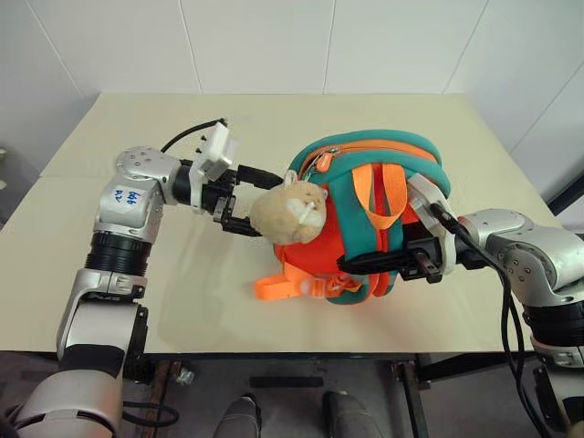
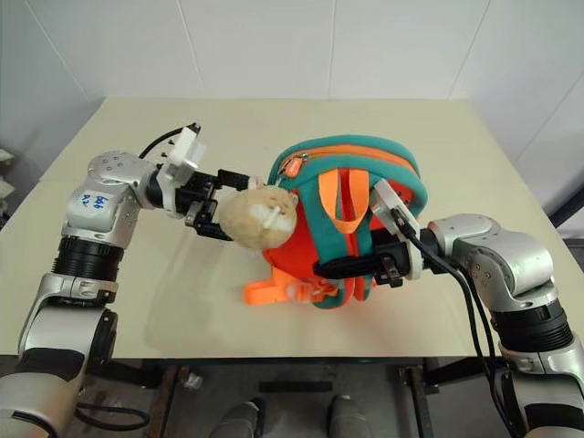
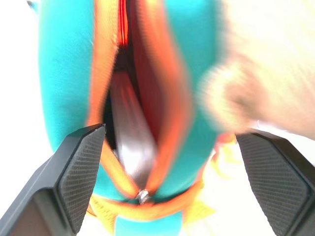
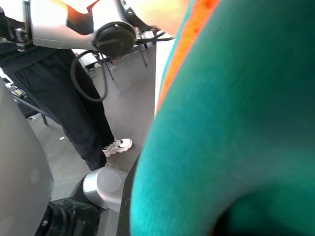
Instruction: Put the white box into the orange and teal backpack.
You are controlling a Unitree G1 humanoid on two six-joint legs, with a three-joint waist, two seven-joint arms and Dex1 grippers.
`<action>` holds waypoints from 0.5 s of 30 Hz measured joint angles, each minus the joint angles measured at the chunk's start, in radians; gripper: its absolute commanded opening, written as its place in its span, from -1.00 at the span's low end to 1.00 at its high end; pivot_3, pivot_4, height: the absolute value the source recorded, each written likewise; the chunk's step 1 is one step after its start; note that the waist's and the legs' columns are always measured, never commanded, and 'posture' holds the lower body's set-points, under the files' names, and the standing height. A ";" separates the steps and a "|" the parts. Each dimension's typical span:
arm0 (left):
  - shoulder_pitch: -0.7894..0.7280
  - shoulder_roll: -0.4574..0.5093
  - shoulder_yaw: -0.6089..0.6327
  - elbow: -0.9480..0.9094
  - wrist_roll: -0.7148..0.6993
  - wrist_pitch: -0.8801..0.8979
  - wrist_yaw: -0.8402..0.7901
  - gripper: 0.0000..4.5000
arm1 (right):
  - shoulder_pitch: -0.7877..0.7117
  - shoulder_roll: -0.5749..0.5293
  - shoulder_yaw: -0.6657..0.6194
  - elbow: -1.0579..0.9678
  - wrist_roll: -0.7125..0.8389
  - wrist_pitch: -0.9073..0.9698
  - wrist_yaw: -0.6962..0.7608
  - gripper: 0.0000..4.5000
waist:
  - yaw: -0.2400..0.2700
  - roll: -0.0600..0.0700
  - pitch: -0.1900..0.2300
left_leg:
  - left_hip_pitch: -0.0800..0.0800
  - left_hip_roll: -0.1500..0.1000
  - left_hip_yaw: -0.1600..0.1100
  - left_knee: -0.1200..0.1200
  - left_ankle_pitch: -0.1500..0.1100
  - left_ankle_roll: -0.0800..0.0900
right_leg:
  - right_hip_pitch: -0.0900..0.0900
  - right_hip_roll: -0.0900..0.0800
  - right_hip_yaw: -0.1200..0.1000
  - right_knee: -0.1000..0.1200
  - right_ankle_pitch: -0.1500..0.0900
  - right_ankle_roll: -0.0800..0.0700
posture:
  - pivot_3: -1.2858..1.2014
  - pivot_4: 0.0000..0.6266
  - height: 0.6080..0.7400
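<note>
Here a blue handwritten mark sits on the left arm's silver shell, too small to read; no other writing can be made out. The left gripper (image 1: 239, 199) stands wide open, holding nothing, its two black fingers (image 3: 81, 167) spread to either side of the unzipped mouth of the orange and teal backpack (image 1: 383, 214). A pale flat shape that may be the white box (image 3: 132, 147) lies inside that slit just beyond the fingertips, its long axis along the opening; I cannot tell more. The tan plush toy (image 1: 290, 212) hangs on the backpack right beside the left gripper's fingers. The right gripper (image 1: 374, 263) is closed on the backpack's lower teal strap at the opposite side. The backpack lies on the cream table (image 1: 182, 119), its zipper edge facing the left gripper and its orange webbing tail toward the table's near edge.
</note>
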 measured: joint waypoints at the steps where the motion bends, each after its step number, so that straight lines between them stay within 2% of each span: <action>1: 0.013 0.018 0.003 -0.020 -0.006 0.003 0.000 1.00 | -0.001 0.001 0.001 0.007 -0.004 -0.006 0.003 -1.00 | 0.000 0.000 0.000 | 0.000 0.000 0.000 0.000 0.000 0.000 | 0.000 0.000 0.000 0.000 0.000 0.000 | 0.03 -0.52 1.00; 5: 0.068 0.051 0.019 -0.110 -0.045 0.042 0.002 1.00 | -0.002 0.002 0.005 0.027 -0.021 -0.019 0.015 -1.00 | 0.000 0.000 0.000 | 0.000 0.000 0.000 0.001 0.000 0.000 | 0.000 0.000 0.000 0.001 0.000 0.000 | 0.03 -0.52 1.00; 15: 0.158 0.048 0.079 -0.418 -0.202 0.199 0.097 1.00 | -0.010 0.007 0.030 0.067 -0.047 -0.043 0.044 -1.00 | -0.002 0.000 0.000 | 0.002 0.000 0.000 0.005 0.000 0.000 | 0.002 0.000 0.000 0.004 0.000 0.000 | 0.03 -0.52 1.00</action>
